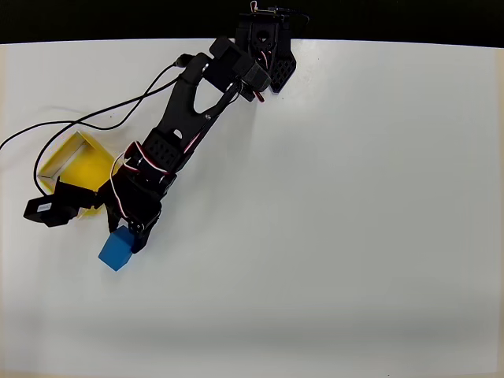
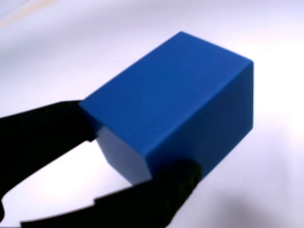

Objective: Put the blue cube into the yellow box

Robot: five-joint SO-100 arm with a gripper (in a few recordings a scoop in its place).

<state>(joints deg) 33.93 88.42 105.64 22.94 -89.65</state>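
White counter [image 1: 354,236] fills most of the overhead view, with a dark strip along the top edge. The black arm reaches down from the top middle toward the lower left of the frame.

At the arm's tip, the jaws [image 1: 130,236] are touching the blue cube [image 1: 116,250]. In the wrist view the blue cube [image 2: 175,104] looks very big and close. One black finger [image 2: 42,137] presses on its left corner and another black finger [image 2: 166,190] sits under its lower edge. So the jaws [image 2: 121,156] look closed around the cube, holding it. The cube is lifted off the counter, not just sitting on it.

The yellow box [image 1: 79,161] is in the left part of the overhead view, just above and to the left of the cube. Part of it is hidden by the black arm. The cube is near the box but not inside it.

So the grabbing part looks done. What is left, I think, is to carry the cube a short way up and left over the yellow wall, and let it go inside the box.
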